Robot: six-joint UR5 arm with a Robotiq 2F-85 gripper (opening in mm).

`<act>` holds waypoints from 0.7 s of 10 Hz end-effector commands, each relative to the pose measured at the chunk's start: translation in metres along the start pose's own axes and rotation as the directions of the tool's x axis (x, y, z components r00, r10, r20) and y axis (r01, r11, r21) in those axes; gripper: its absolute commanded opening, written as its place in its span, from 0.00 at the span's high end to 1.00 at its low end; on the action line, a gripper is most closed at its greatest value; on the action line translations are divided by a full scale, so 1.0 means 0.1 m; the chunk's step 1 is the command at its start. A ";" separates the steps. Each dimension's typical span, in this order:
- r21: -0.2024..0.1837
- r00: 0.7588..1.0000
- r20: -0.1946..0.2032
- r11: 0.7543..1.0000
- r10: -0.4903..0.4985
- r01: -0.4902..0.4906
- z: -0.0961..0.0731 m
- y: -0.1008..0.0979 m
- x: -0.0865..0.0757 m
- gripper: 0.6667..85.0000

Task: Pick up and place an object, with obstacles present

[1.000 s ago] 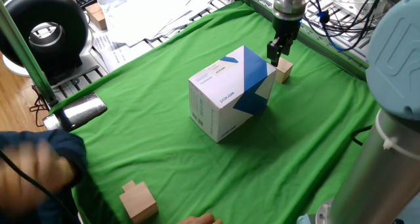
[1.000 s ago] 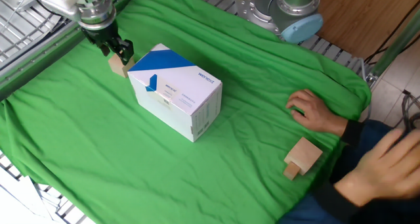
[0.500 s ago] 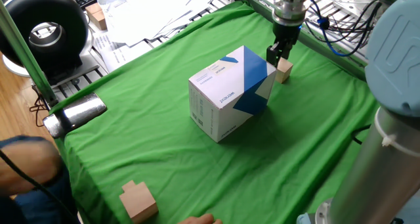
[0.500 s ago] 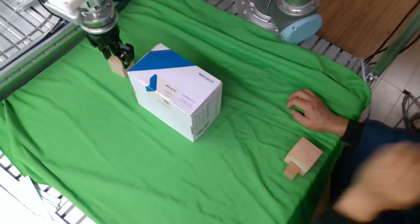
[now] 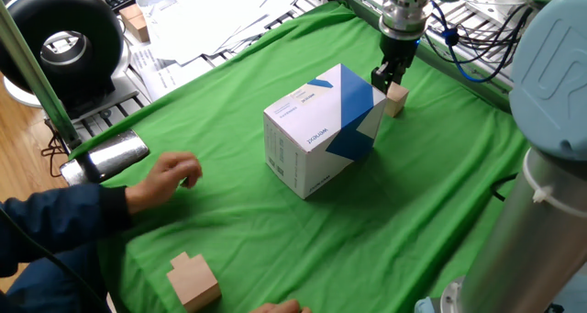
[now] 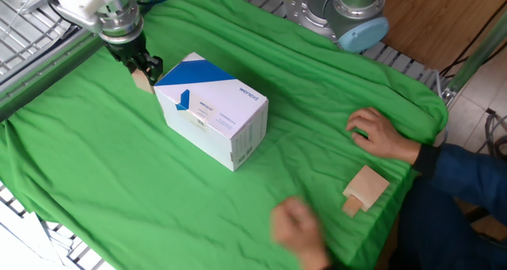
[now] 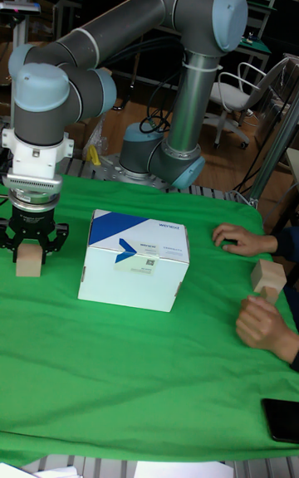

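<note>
Straddling the small light-tan wooden cube (image 7: 28, 260) just beside the white-and-blue cardboard box (image 7: 134, 260), your fingers (image 7: 55, 242) sit narrow; contact unclear.

Green cloth (image 5: 229, 212) covers counter. Larger notched wooden block (image 6: 365, 188) near cloth edge. Papers (image 5: 206, 19), black fan (image 5: 64, 42) beyond.

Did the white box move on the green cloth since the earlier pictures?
No. The white box sits at the same spot on the green cloth in both fixed views.
</note>
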State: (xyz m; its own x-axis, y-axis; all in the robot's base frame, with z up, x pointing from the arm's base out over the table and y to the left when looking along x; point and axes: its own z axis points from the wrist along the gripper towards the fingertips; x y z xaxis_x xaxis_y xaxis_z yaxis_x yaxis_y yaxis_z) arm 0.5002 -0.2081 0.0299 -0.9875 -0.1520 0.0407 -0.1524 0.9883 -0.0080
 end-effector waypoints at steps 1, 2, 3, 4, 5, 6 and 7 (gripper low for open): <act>0.014 1.000 0.009 1.000 -0.008 0.008 -0.11 -0.06 -0.04 0.53; 0.006 1.000 0.013 1.000 -0.007 0.007 -0.10 -0.02 -0.06 0.53; 0.002 0.999 0.040 1.000 -0.007 0.007 0.01 -0.01 -0.13 0.52; 0.004 0.998 0.060 1.000 -0.003 0.003 0.07 0.00 -0.18 0.53; 0.001 0.998 0.058 1.000 0.005 -0.005 0.02 0.00 -0.18 0.58; 0.006 0.999 -0.004 0.999 0.043 -0.043 -0.19 0.00 -0.08 0.98; -0.020 0.997 -0.060 0.998 0.050 -0.052 -0.65 0.16 -0.02 0.99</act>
State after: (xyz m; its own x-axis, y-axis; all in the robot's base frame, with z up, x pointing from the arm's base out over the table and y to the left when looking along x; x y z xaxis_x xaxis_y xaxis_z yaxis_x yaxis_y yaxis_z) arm 0.5091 -0.2057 0.0469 -0.9896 -0.1377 0.0405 -0.1384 0.9903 -0.0149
